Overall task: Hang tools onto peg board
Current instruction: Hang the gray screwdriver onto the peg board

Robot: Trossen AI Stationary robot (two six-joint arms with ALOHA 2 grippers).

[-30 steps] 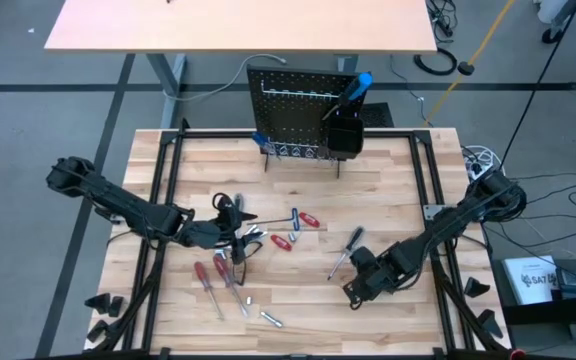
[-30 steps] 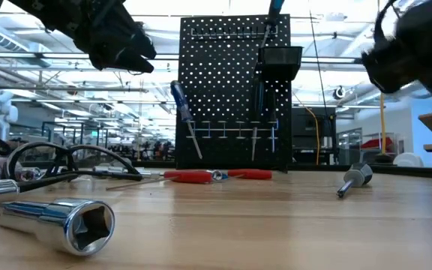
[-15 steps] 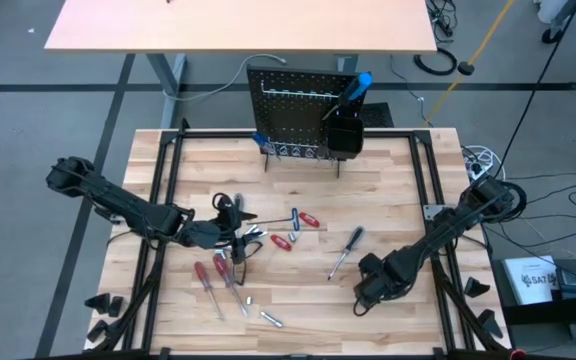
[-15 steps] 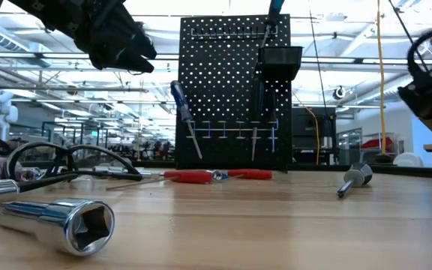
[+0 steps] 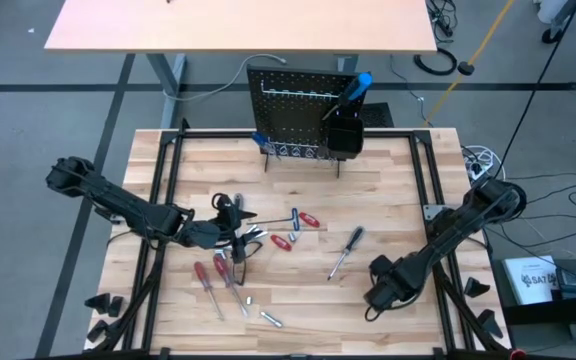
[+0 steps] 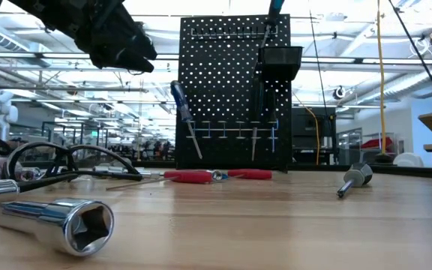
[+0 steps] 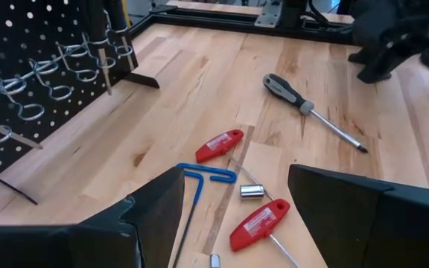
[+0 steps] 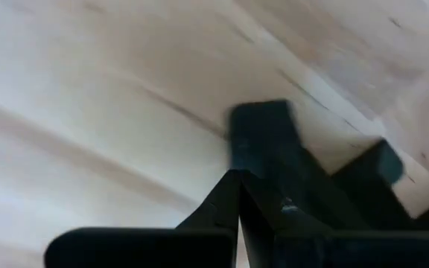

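The peg board [image 5: 303, 125] is seen upright at the far edge of the table [image 5: 388, 180], with a blue-handled screwdriver [image 5: 356, 88] standing in its black bin [image 5: 343, 132]. A second blue-handled screwdriver [image 6: 184, 112] is seen leaning against the board's face in the low view.

The left gripper [image 5: 230, 238] is held in front of the peg board, over a cluster of tools at the table's middle, its fingers [image 7: 151, 216] spread wide with nothing between them. Just ahead of it, 2 red-handled tools [image 7: 219, 144] and a blue hex key [image 7: 199, 179] are seen lying flat. 2 red-handled screwdrivers [image 5: 208, 283] are lying nearer the front edge than the gripper.

A grey-handled screwdriver [image 5: 346, 250] lies apart from the cluster, in front of the board's bin side. The right gripper [image 5: 376, 296] is found beyond it, near the front edge, closed completely and holding nothing, its tips close above the bare wood.
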